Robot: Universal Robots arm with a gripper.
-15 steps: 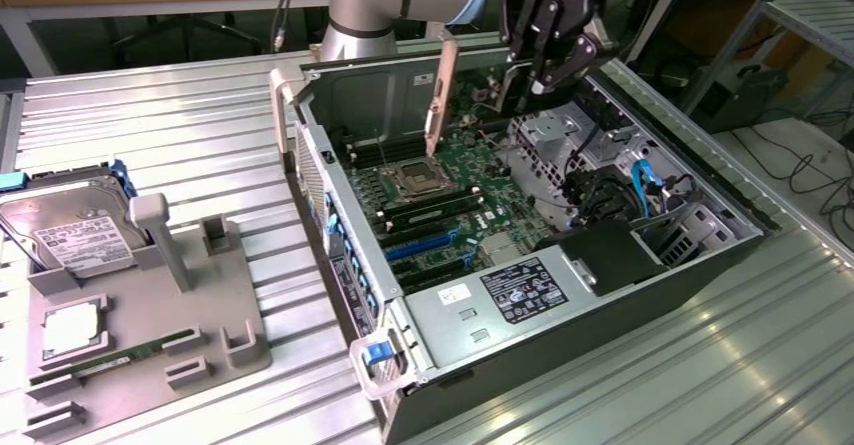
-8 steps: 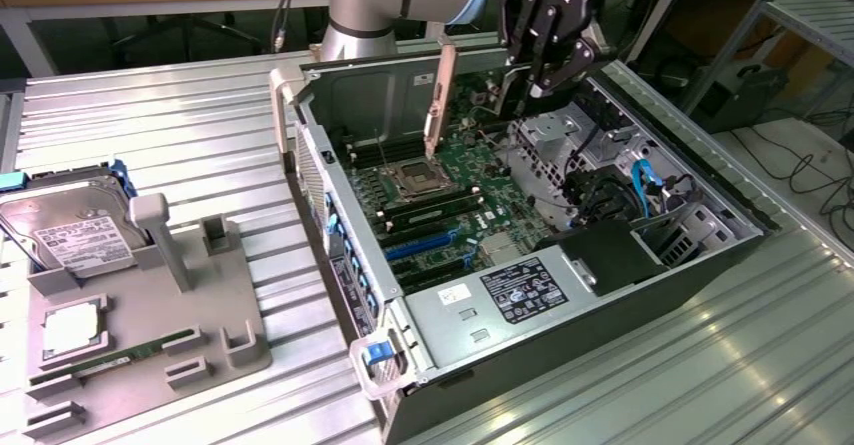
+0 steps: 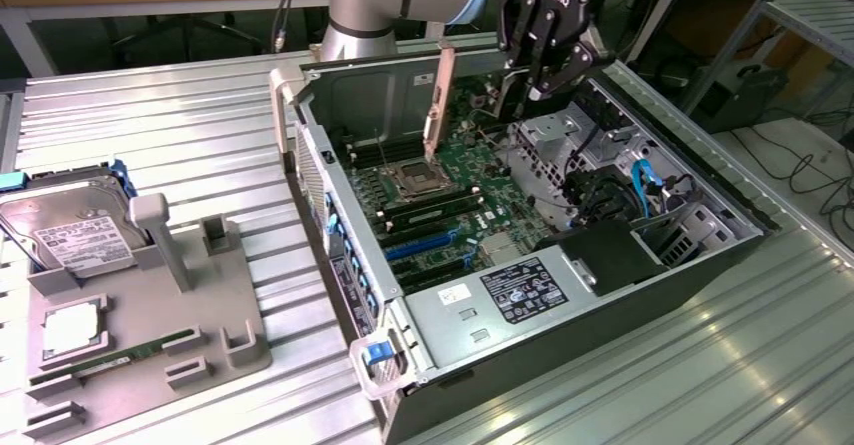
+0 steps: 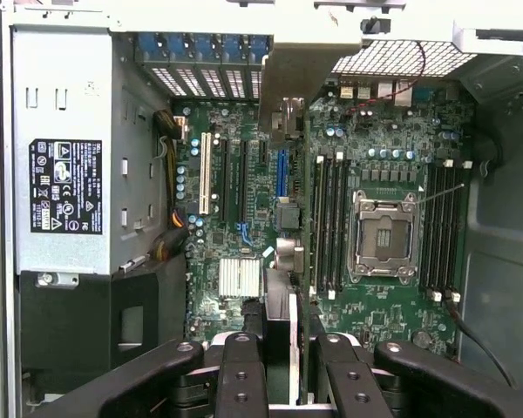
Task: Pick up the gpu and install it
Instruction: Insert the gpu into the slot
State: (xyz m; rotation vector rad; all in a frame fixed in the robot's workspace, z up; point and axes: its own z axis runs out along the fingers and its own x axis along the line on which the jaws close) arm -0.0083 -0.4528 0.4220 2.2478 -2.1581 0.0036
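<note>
An open desktop computer case point(image 3: 350, 350) lies on its side on a ribbed metal table point(image 3: 160, 115), with its motherboard point(image 3: 461, 200) facing up. The robot's black gripper point(image 3: 541, 83) hangs over the far side of the case, above the board.

In the wrist view the gripper point(image 4: 288, 376) has its fingers point(image 4: 244, 374) drawn in on a thin dark card seen edge-on. This appears to be the gpu point(image 4: 285, 335), though little of its face shows at this angle. So the pickup looks done. The card is up in the air between the fingers, clear of the board, and it is not seated. The blue expansion slots point(image 3: 424, 245) near the middle of the board have nothing in them, so the install is left to do.

On the exterior view's left, near the camera, a grey parts tray point(image 3: 220, 305) carries a silver hard drive point(image 3: 74, 227) with a white label, a green memory stick point(image 3: 114, 357) and a square processor chip point(image 3: 74, 327).

Writing: white letters down the gripper body read ROBOTIQ. The silver power supply point(image 3: 514, 295) at the near end of the case bears a black label point(image 4: 65, 185) with white print and approval marks, too small to read. The print on the hard drive's label is also too small to read.
</note>
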